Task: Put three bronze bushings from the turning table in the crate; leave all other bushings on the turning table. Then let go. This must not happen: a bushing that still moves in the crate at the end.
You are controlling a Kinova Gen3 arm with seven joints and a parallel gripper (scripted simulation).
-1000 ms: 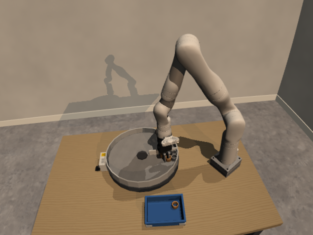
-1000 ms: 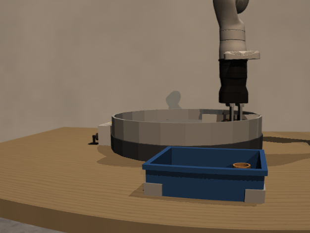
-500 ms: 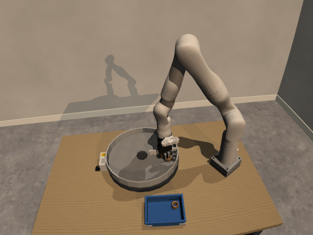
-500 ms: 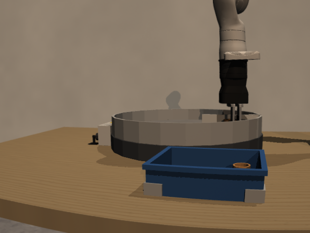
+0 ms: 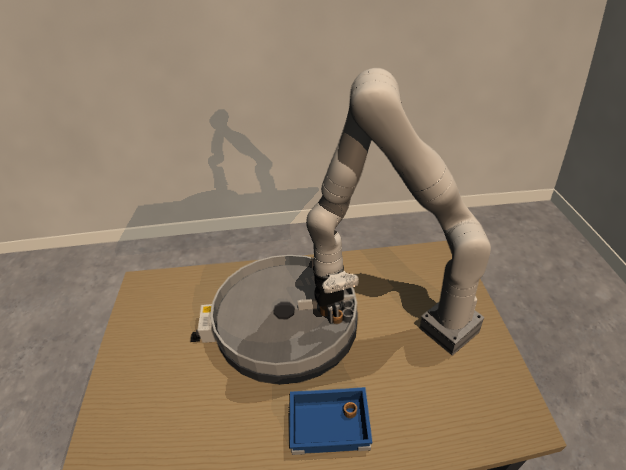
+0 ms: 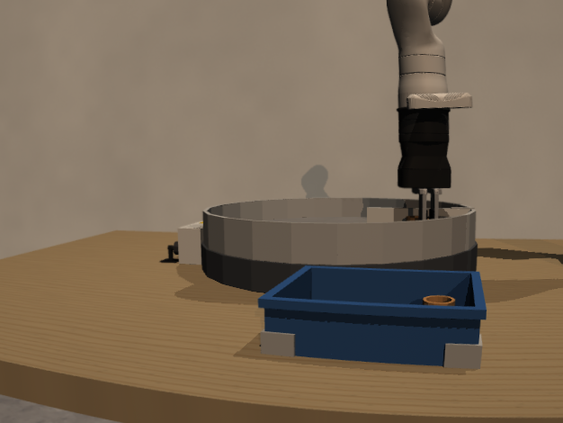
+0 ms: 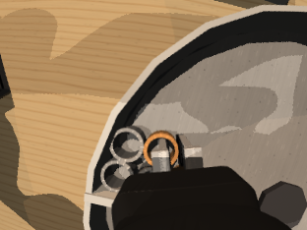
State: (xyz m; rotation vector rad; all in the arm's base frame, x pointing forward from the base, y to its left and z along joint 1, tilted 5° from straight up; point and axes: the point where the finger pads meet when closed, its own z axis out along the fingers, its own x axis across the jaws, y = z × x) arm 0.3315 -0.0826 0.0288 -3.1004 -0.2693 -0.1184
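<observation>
A bronze bushing (image 7: 159, 137) stands upright on the turning table (image 5: 283, 368) (image 6: 317, 241) (image 7: 103, 143), close to its right rim. My gripper (image 5: 336, 309) (image 6: 428, 213) (image 7: 172, 144) reaches down into the table, with one finger inside the bushing's bore and the other outside, not yet shut on its wall. Two grey bushings (image 7: 129, 143) (image 7: 115, 173) stand right beside it against the rim. Another bronze bushing (image 5: 349, 406) (image 6: 438, 300) lies in the blue crate (image 5: 293, 419) (image 6: 372, 307), near its right back corner.
The crate stands on the wooden table in front of the turning table. A white block (image 5: 304, 304) (image 6: 379, 213) sits on the turning table beside my gripper, and a black hub (image 5: 283, 310) marks its centre. A white control box (image 5: 204, 318) (image 6: 188, 243) is at the turning table's left.
</observation>
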